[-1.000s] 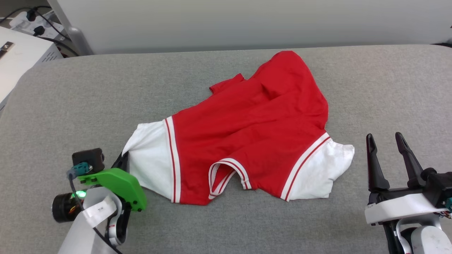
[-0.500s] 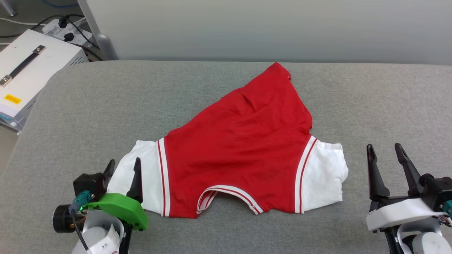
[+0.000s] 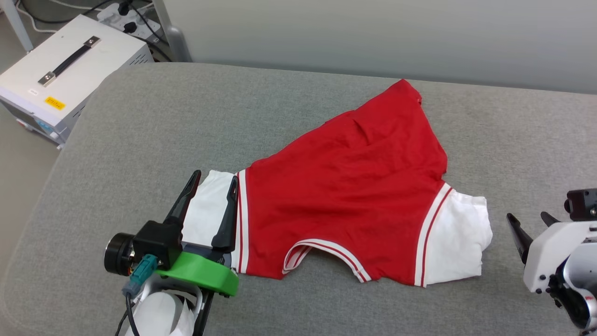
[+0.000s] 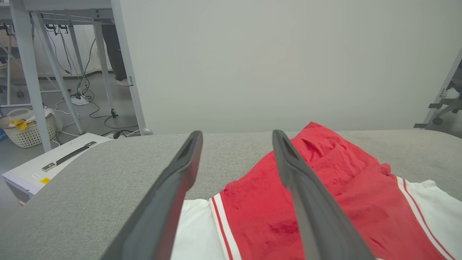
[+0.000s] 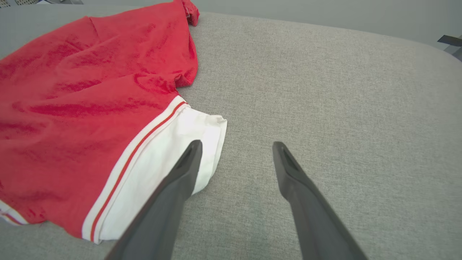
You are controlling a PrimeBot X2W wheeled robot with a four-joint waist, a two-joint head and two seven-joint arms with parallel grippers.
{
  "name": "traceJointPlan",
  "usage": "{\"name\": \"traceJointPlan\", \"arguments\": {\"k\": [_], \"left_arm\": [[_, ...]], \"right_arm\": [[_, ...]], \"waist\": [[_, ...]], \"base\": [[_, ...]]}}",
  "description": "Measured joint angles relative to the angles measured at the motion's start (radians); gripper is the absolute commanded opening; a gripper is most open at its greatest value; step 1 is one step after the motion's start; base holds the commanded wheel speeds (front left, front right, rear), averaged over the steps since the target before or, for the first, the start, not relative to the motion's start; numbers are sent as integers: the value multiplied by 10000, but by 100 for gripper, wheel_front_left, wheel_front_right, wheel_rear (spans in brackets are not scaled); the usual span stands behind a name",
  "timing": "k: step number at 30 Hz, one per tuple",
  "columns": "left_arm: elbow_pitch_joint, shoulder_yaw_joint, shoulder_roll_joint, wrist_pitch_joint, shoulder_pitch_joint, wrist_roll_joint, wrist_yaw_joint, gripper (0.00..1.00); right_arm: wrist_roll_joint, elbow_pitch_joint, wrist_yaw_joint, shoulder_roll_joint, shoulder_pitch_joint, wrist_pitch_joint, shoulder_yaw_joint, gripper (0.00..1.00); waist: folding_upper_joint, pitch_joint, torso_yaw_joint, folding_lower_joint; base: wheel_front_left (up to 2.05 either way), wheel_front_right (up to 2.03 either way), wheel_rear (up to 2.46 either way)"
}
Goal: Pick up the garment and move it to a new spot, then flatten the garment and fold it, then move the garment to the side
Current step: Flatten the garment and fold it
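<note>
red garment (image 3: 354, 186), white sleeves, grey table (image 3: 140, 130)

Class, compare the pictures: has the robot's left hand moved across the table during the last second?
Yes. Judged against the grey padded table, the left hand has gone forward, away from the robot. It now reaches over the red jersey's white sleeve.

grey surface (image 3: 140, 140) bare around garment (image 3: 354, 196)

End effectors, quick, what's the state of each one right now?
Left end effector: open, holding nothing, over the shirt.
Right end effector: open, holding nothing.
</note>
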Motion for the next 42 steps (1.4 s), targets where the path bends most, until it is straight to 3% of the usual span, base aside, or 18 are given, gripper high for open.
{"name": "traceJointPlan", "arguments": {"k": [4, 8, 21, 22, 23, 24, 33, 40, 41, 42], "left_arm": [[-36, 61, -115, 0, -41, 35, -100, 100], [-25, 88, -230, 0, -123, 104, -169, 100], [59, 215, -439, 0, -293, 219, -255, 100], [65, 232, -445, 0, -294, 222, -255, 100], [81, 249, -449, 0, -298, 236, -255, 100], [98, 261, -456, 0, -303, 261, -261, 100], [222, 313, -464, 0, -295, 274, -297, 100], [174, 307, -456, 0, -266, 268, -299, 100], [144, 293, -456, 0, -267, 267, -299, 100], [111, 188, -458, 0, -274, 253, -299, 100]], "right_arm": [[159, 495, 0, 6, -819, 1753, -244, 100], [2, 1277, 0, 52, -1334, 2688, -481, 100], [-290, 2978, -12, 59, -2025, 2487, -320, 98], [-290, 3033, -12, 25, -2024, 2447, -226, 63], [-288, 3089, -12, -21, -2024, 2389, -132, 10], [-284, 3135, -12, -59, -2024, 2307, -48, 0], [-571, 3093, 4, -830, -1942, 1486, 644, 0], [-844, 2224, 2, -2690, -1620, 1676, 995, 0], [-892, 2153, 4, -3060, -1568, 1726, 1026, 0], [-947, 2220, 2, -4098, -1472, 1720, 1149, 0]], "waist": [[0, 319, 244, 0], [0, 593, 537, 0], [0, 1183, 1278, 1], [0, 1189, 1285, 0], [0, 1183, 1281, 0], [0, 1166, 1271, 0], [0, 791, 1010, 0], [0, 545, 676, 0], [0, 561, 644, 0], [0, 683, 623, 0]], "base": [[0, 0, 0], [0, 0, 0], [0, 0, 0], [0, 0, 0], [0, 0, 0], [0, 0, 0], [0, 0, 0], [0, 0, 0], [0, 0, 0], [0, 0, 0]]}}
